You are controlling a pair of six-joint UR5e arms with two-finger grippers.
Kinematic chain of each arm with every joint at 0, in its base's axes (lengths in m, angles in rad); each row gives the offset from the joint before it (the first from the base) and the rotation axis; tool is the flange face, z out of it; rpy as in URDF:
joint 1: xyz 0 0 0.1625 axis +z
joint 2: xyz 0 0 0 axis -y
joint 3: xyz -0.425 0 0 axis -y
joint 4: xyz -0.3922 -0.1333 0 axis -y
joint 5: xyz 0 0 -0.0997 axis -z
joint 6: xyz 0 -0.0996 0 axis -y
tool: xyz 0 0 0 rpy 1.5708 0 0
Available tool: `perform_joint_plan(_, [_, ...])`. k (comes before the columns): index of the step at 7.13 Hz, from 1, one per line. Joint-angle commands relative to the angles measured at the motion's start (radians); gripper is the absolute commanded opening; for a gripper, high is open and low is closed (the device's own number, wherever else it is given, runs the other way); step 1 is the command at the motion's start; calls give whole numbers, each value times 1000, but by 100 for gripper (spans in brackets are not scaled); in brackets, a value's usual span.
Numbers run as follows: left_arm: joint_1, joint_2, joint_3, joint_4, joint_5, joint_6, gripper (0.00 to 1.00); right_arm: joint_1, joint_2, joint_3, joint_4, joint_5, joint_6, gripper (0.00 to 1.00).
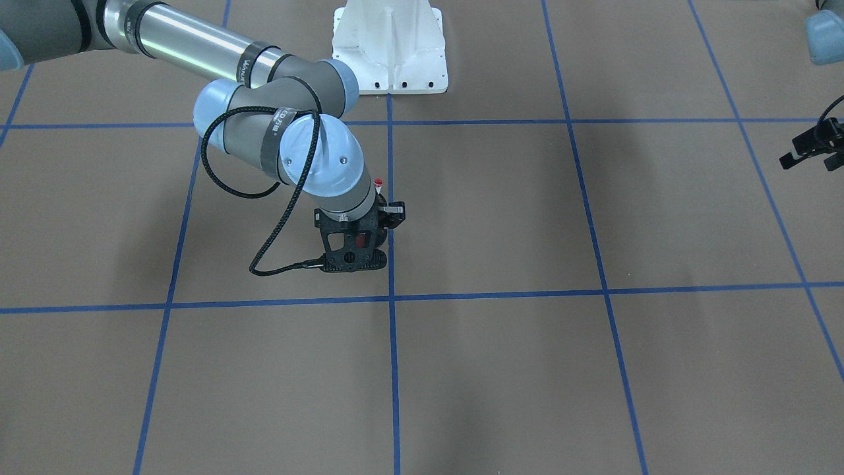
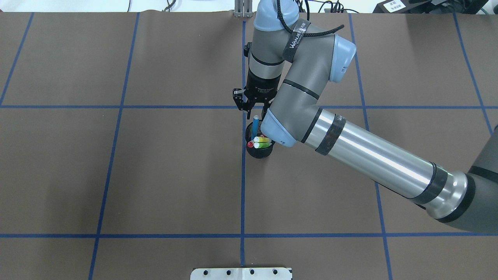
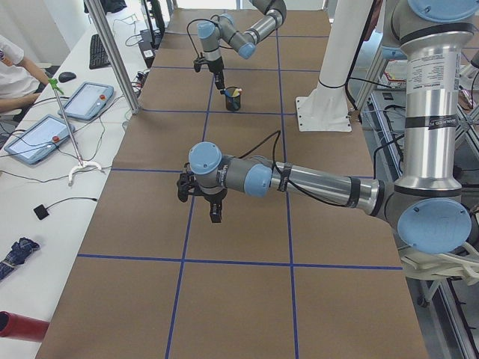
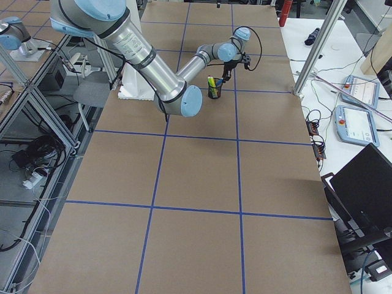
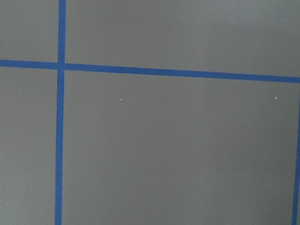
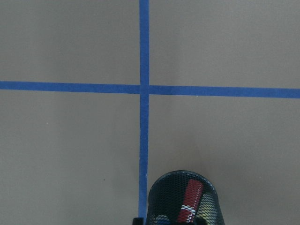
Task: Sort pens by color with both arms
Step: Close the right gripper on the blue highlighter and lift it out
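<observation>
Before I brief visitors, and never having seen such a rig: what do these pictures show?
Two robot arms stand at a table taped into blue squares. Four pictures come from fixed cameras: front, overhead and each table end; two come from cameras on the wrists. A black mesh cup holds four pens: blue, yellow, green and a red-ended one. The right gripper is closing over the blue pen, holding nothing. The left gripper hangs over the table, away from the cup; it is wide open.
</observation>
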State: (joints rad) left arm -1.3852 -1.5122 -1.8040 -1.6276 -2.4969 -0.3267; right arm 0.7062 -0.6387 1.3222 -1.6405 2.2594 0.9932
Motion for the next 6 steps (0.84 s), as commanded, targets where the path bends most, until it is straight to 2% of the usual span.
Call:
perform_joint_plan(1, [0,0,0,0,-5,0,100,-1,1,3,-12,6,1,34])
perform_joint_plan(3, [0,1,0,0,-5,0,100,3,2,5,-12,6,1,0])
perform_joint_plan(5, [0,1,0,0,-5,0,100,25,1,29,-15,18,1,0])
perform_joint_plan(6, [0,1,0,-1,-5,0,100,36,-2,96,-47,14,1,0])
